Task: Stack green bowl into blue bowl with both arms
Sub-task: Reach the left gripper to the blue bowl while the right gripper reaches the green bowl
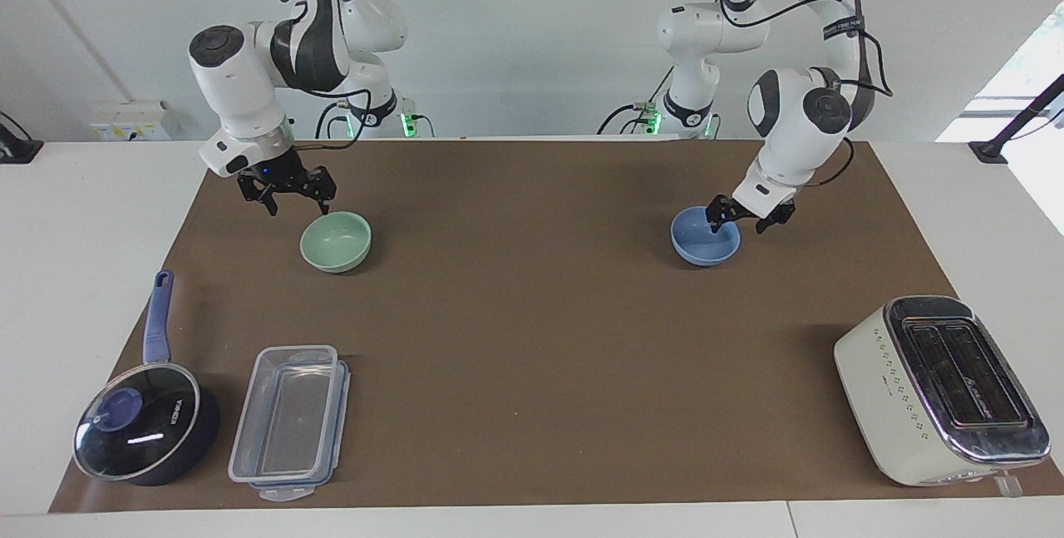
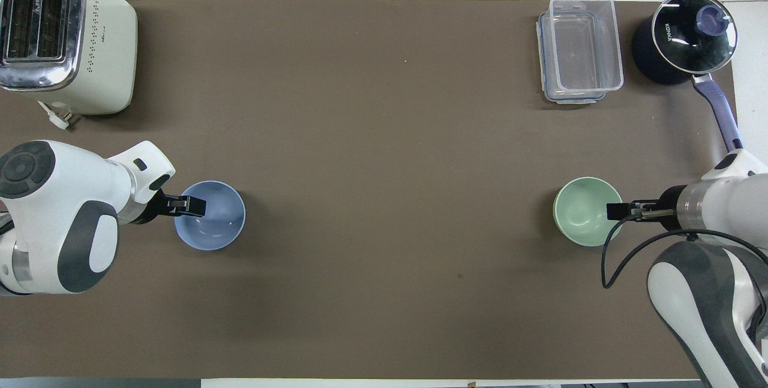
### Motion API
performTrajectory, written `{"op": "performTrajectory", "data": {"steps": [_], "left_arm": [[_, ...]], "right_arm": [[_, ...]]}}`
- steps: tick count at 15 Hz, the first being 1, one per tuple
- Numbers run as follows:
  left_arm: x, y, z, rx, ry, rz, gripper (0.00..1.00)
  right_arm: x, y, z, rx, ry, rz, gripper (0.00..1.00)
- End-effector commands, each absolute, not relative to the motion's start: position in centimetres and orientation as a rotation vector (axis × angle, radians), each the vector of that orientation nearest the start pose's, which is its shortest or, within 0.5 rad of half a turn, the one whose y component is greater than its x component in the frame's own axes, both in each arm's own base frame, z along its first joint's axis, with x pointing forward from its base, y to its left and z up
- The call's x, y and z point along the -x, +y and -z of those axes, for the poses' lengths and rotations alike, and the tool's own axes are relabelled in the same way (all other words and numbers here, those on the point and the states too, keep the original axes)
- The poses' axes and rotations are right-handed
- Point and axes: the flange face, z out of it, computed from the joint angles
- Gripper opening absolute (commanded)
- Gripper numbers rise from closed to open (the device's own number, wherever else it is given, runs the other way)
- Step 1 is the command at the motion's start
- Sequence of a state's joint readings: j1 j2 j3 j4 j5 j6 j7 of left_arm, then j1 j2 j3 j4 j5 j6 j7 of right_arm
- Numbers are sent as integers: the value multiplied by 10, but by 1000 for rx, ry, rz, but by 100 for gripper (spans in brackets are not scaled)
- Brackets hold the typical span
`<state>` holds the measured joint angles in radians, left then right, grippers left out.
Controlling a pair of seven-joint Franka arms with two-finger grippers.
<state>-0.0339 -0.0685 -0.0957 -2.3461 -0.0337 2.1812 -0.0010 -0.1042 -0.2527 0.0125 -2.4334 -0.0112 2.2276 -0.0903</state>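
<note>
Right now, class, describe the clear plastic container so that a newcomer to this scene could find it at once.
Start with the brown mat covering the table and go to its right-arm end, along the edge farthest from the robots. There the clear container lies beside the dark blue saucepan. It is the only rectangular, see-through thing; the saucepan is round, dark, lidded.

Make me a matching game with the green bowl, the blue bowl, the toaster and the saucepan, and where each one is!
Things:
1. green bowl
2. blue bowl
3. toaster
4. saucepan

Places:
A. beside the clear container
B. under the left gripper
C. by the right gripper
D. alone at the left arm's end, farther out than the bowls

Pairs: 1-C, 2-B, 3-D, 4-A
</note>
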Motion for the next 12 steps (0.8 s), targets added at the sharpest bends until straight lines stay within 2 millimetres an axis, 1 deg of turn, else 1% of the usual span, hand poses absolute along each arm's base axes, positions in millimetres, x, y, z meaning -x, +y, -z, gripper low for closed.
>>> {"op": "performTrajectory", "data": {"steps": [1,2,3,5,6,8,9,10,11,12], "left_arm": [[-476,-65,-347,3142,201,-134,95],[-474,-65,-346,3141,210,-142,91],[-472,-64,-344,3141,208,-142,85],[-468,-64,-341,3139,210,-146,60],[-467,-63,-339,3140,205,-137,55],[-466,-62,-337,3141,204,-120,53],[-465,-62,-335,3141,204,-120,44],[-465,-62,-335,3142,204,-117,24],[-466,-62,-336,3142,202,-110,0],[-470,-59,-338,3143,197,-105,0]], "right_arm": [[-453,-63,-383,3145,-29,82,99],[-456,-65,-379,3146,-26,91,98],[-458,-66,-371,3144,-22,89,97],[-464,-70,-354,3139,-1,93,96],[-465,-70,-350,3133,7,89,95],[-465,-70,-343,3129,11,71,95],[-465,-70,-341,3129,11,64,95],[-465,-70,-339,3129,11,59,94],[-465,-67,-338,3128,11,52,90],[-463,-64,-335,3127,7,40,89]]}}
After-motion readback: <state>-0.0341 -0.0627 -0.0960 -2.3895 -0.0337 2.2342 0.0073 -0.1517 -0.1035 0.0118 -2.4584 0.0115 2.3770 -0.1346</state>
